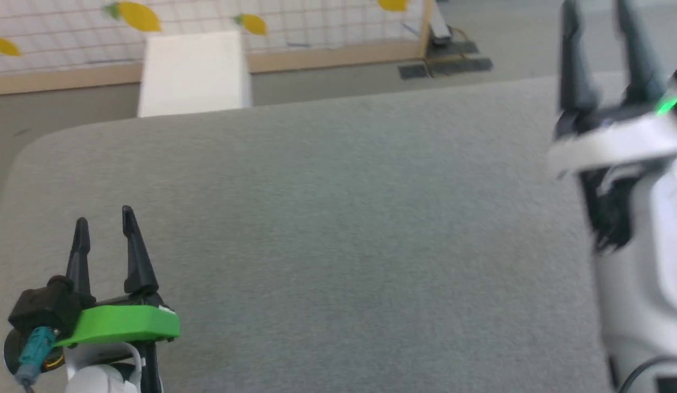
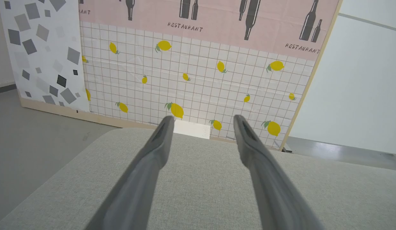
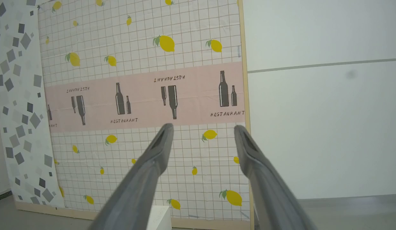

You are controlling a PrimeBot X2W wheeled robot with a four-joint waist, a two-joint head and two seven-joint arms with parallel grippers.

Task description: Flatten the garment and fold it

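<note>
The garment is out of view. In the head view my left gripper (image 1: 104, 214) is moving at the lower left, well above the grey fabric table (image 1: 338, 229), open, with nothing between its fingers. At the right edge my right gripper (image 1: 596, 6) is raised high and blurred, also open and holding nothing. Seen from the left wrist, the left gripper (image 2: 202, 118) points across the table toward the lemon-patterned wall panel (image 2: 191, 86). The right wrist view has the right gripper (image 3: 202, 128) aimed at the same panel (image 3: 143, 64), well above the table.
A rigid white box (image 1: 194, 73) stands on the floor just beyond the table's far edge; it appears as the box (image 2: 191, 129) and the box (image 3: 159, 217) in the wrist views. A dark floor stand (image 1: 445, 60) sits at the far right. The table's left corner is rounded.
</note>
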